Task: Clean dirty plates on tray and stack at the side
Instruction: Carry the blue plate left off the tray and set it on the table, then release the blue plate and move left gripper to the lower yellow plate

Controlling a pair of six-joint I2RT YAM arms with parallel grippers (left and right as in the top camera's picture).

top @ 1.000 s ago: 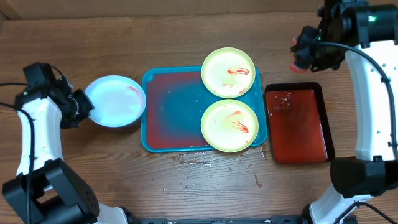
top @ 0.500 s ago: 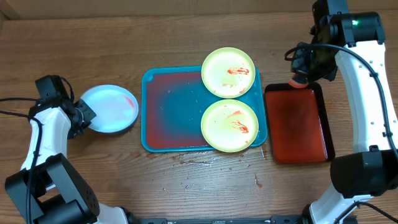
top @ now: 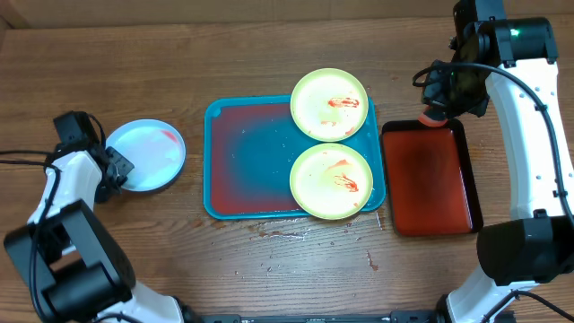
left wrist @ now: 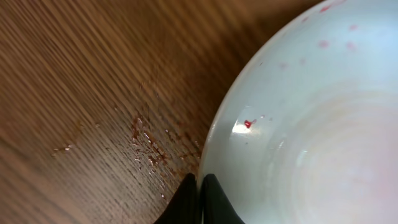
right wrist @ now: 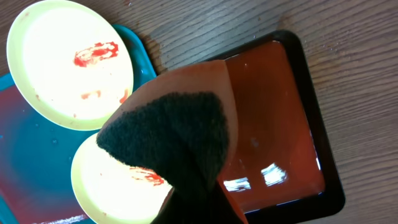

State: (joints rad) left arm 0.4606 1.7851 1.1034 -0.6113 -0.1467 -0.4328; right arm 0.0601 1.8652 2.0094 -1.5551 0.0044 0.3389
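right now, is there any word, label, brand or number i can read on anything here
None: no readable text in any view. The light blue plate, the two yellow-green plates, the teal tray, the black-rimmed tray and the sponge are all unmarked; the right arm shows only a green light.

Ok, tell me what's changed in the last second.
The left gripper, shut on the blue plate at its rim, dragged it further left, away from the teal tray. The right gripper, holding the sponge, came in over the far edge of the black tray. The yellow plates and both trays stayed put.
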